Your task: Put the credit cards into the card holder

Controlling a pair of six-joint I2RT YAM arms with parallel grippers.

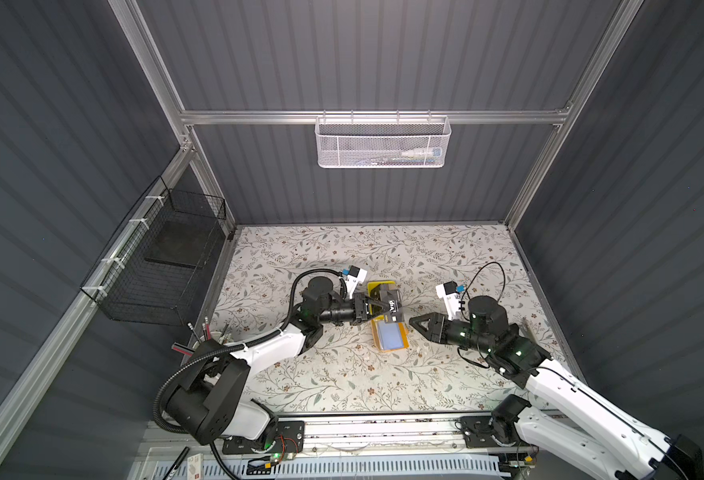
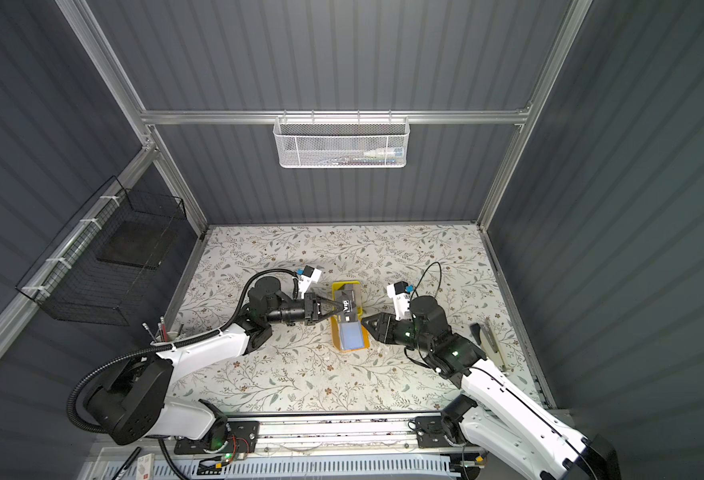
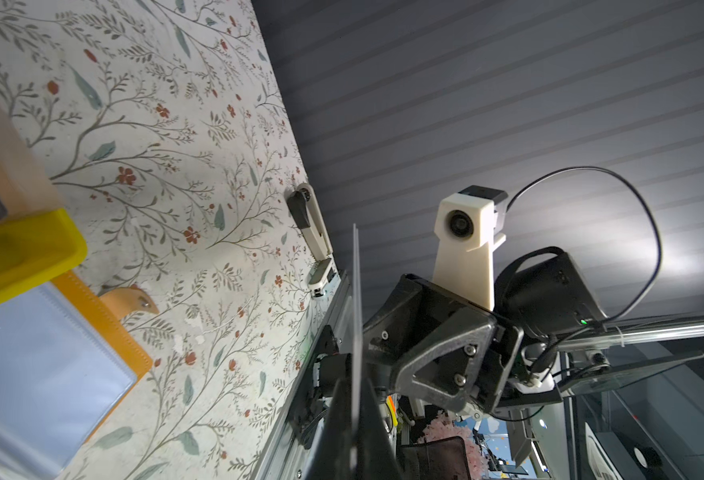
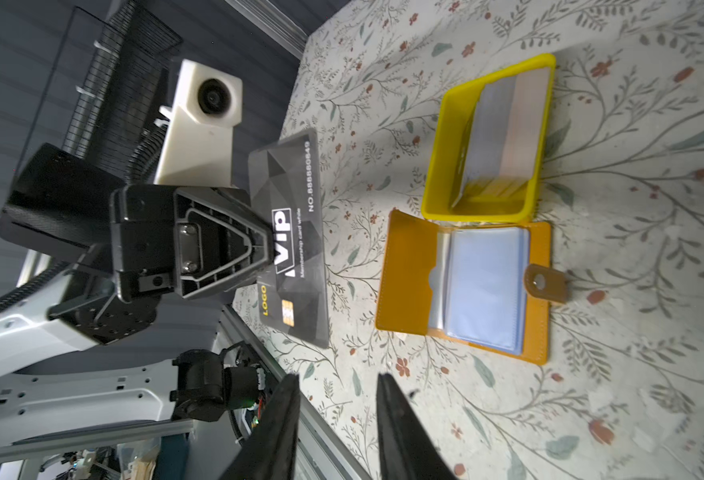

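A black credit card with white "VIP" lettering [image 4: 296, 232] hangs above the table, and my left gripper [image 1: 384, 309] is shut on its edge. It shows edge-on in the left wrist view as a thin card [image 3: 356, 299] between the fingers of the left gripper [image 3: 356, 386]. Under it lies the open orange card holder [image 1: 400, 338] [image 4: 404, 270] with bluish sleeve pages. My right gripper [image 4: 337, 378] [image 1: 412, 321] stands open and empty just right of the card, apart from it. More pale credit cards [image 4: 508, 129] stand in a yellow tray [image 4: 433, 166].
The yellow tray [image 1: 371, 286] touches the holder's far end. A stapler-like tool [image 2: 487, 336] lies by the right table edge. A cup of pens [image 1: 209, 332] stands at the left edge. A black wire basket [image 1: 167, 266] hangs on the left wall and a white mesh basket [image 1: 383, 141] on the back wall.
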